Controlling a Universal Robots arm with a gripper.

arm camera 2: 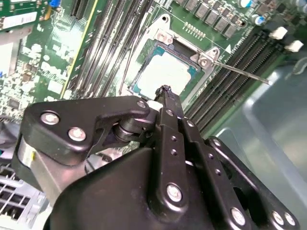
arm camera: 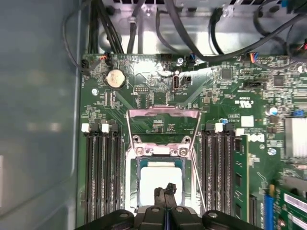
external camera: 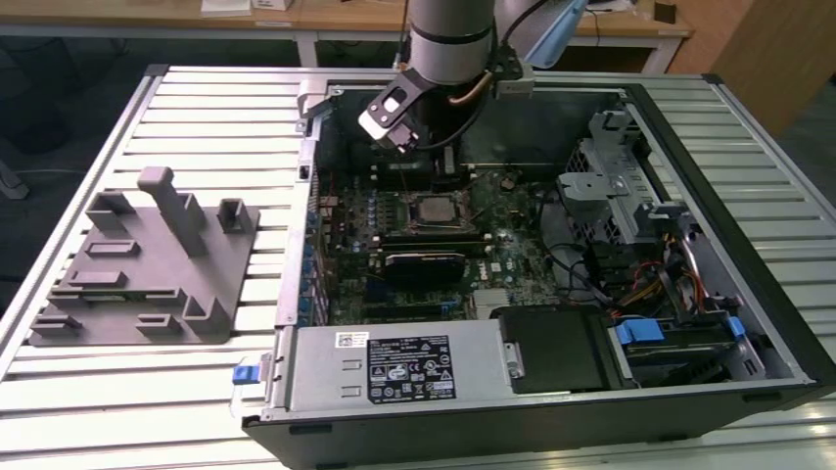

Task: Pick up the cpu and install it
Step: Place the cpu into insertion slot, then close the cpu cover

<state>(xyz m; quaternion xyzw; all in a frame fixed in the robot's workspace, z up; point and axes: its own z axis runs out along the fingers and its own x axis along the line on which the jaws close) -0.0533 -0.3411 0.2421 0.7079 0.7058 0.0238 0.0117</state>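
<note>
Open black tower computer case (external camera: 770, 323), lying on its side, exposes the green motherboard (arm camera: 144, 81). Within the silver hinged socket frame (arm camera: 163, 113), swung open, lies the flat square silvery cpu (arm camera: 153, 173). The black gripper (arm camera: 166, 190), fingers pressed together and carrying nothing, stands over it; contact cannot be told. Good seating requires a flat chip, edges parallel to the frame, and any touch light and vertical.

- cpu (arm camera: 153, 178): edge nearest gripper (arm camera: 166, 189) hidden behind its fingertips, first wrist view.
- arm (external camera: 451, 39) beyond cpu: upper part cut off by picture edge, exterior view.
</note>
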